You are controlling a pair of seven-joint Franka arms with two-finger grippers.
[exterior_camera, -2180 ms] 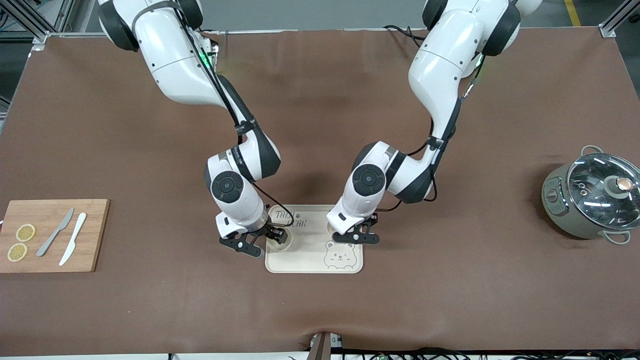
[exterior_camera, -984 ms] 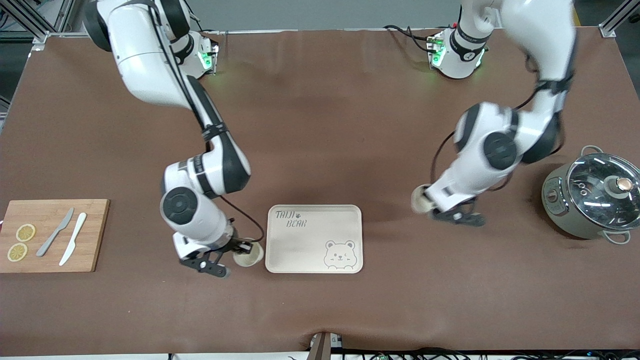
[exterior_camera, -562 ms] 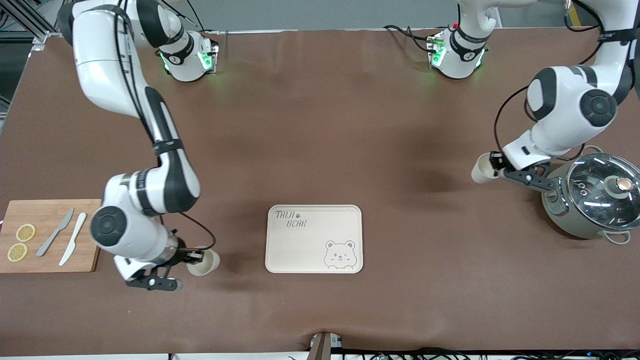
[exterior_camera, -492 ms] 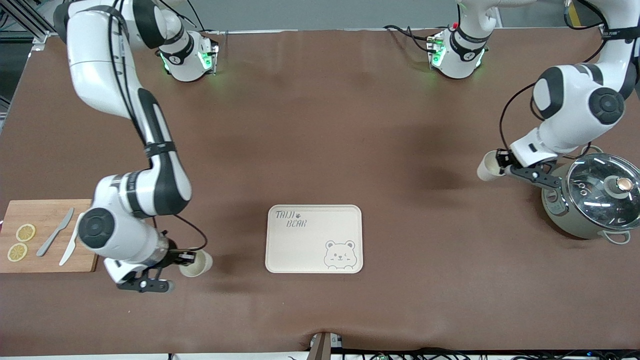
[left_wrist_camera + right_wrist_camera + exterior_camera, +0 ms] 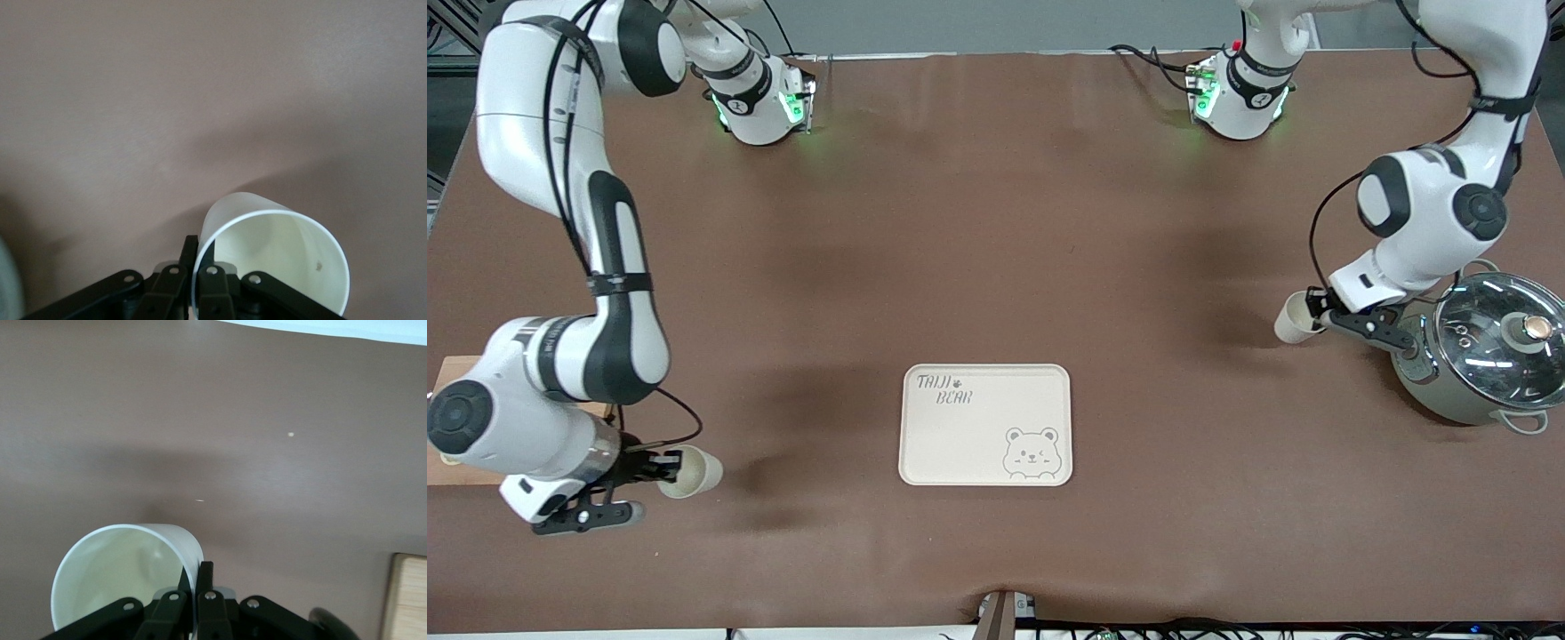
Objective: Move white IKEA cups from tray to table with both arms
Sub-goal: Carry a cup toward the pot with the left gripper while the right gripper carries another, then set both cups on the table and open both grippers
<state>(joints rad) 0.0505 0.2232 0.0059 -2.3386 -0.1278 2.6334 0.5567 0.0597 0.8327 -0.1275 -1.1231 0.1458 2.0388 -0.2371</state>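
Observation:
My right gripper [image 5: 667,465] is shut on the rim wall of one white IKEA cup [image 5: 691,472], held tilted above the brown table between the cutting board and the bear-printed tray [image 5: 969,444]. In the right wrist view that cup [image 5: 120,570] shows its open mouth, with my right gripper [image 5: 195,585] pinching its wall. My left gripper [image 5: 1316,311] is shut on a second white cup [image 5: 1292,319], also tilted, above the table beside the pot. The left wrist view shows this cup [image 5: 280,257] with my left gripper [image 5: 200,267] clamped on its rim.
A grey pot with a glass lid [image 5: 1480,351] stands at the left arm's end of the table. A wooden cutting board [image 5: 449,366], also seen as the wooden board [image 5: 403,597], lies at the right arm's end, mostly hidden by the right arm.
Both arms lifted the cups off the tray and swung outward. The right one went toward the cutting board and the left one toward the pot, where it is still moving.

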